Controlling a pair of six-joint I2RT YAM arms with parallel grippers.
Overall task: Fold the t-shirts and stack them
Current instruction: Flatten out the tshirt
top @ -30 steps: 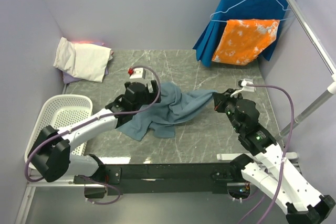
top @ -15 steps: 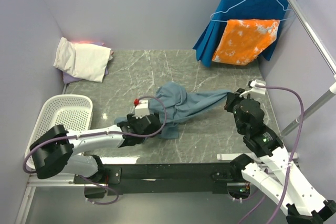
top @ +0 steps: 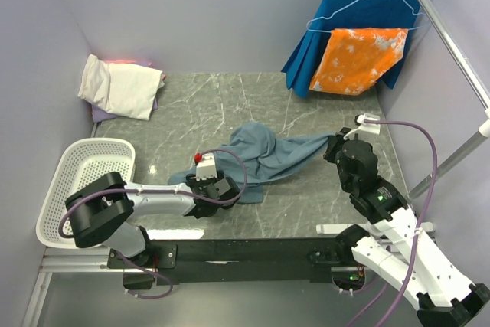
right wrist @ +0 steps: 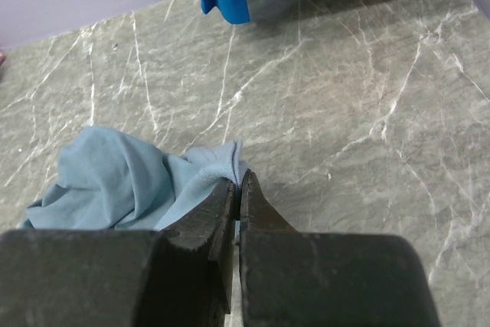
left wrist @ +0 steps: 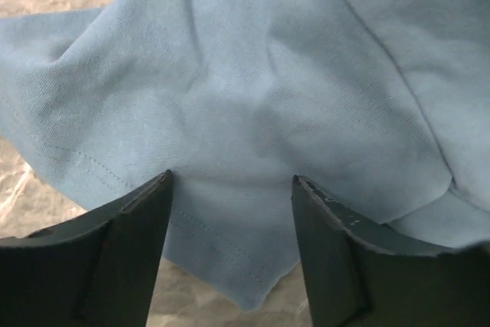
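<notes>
The dusty blue-grey t-shirt (top: pixel 264 155) lies crumpled in the middle of the marble table. My left gripper (top: pixel 230 191) is open at the shirt's near edge; in the left wrist view the gripper (left wrist: pixel 232 183) has a hemmed corner of the shirt (left wrist: pixel 245 112) lying between its spread fingers (left wrist: pixel 115 250). My right gripper (top: pixel 334 145) is shut on the shirt's right end; in the right wrist view the gripper (right wrist: pixel 240 181) pinches a ribbed edge of the shirt (right wrist: pixel 122 181). The cream-white folded t-shirt (top: pixel 122 86) lies at the far left on the lavender one (top: pixel 102 116).
A white mesh basket (top: pixel 84 160) stands at the near left. The orange-and-white cloth (top: pixel 358 59) and the royal-blue pleated garment (top: pixel 360 9) hang at the far right. A slanted metal rail (top: pixel 452 44) runs along the right side.
My left arm has drawn back from the shirt's far-left part to its near edge, and the shirt has shifted slightly right. My right gripper has moved slightly right, still holding the shirt.
</notes>
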